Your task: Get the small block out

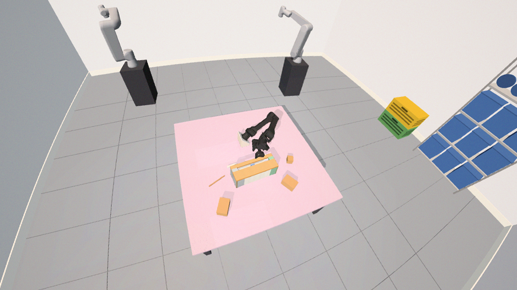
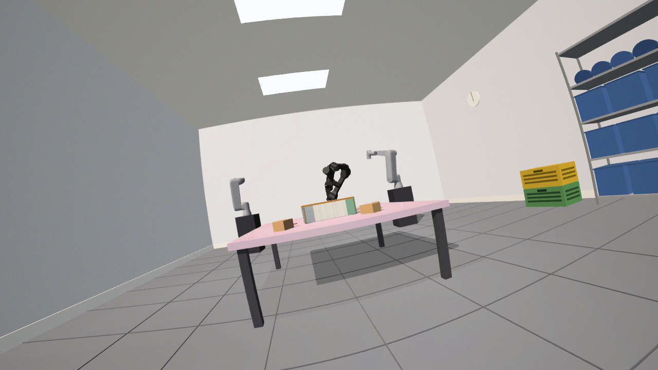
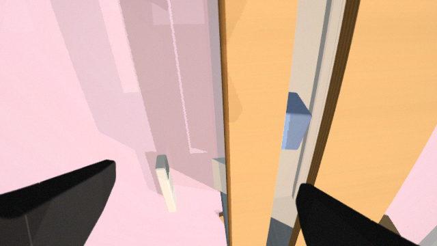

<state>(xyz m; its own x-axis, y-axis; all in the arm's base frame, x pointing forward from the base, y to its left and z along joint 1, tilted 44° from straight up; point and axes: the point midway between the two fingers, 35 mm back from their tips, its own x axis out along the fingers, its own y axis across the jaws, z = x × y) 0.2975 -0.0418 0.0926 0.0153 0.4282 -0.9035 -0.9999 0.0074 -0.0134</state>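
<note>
The box (image 1: 253,174) (image 2: 329,210) (image 3: 257,137) stands upright on the pink table (image 1: 195,234) (image 2: 390,215). Its orange top has a long slot; its front is pale, with a grey panel at the left end and a green one at the right in the top and exterior views. The blue block (image 3: 295,128) shows through the slot in the wrist view, inside the box, partly hidden by a top strip. My gripper (image 1: 259,154) (image 2: 331,198) (image 3: 208,182) is open and empty, close above the box's slotted side, its fingers on either side of the narrow top strip in the wrist view. Contact is unclear.
A pale stick (image 3: 168,191) lies beside the box. An orange stick (image 1: 216,181) lies off its left end. Orange blocks (image 1: 223,206) (image 1: 289,182) and a small orange cube (image 1: 289,158) stand around it. A pale object (image 1: 243,140) is near the arm.
</note>
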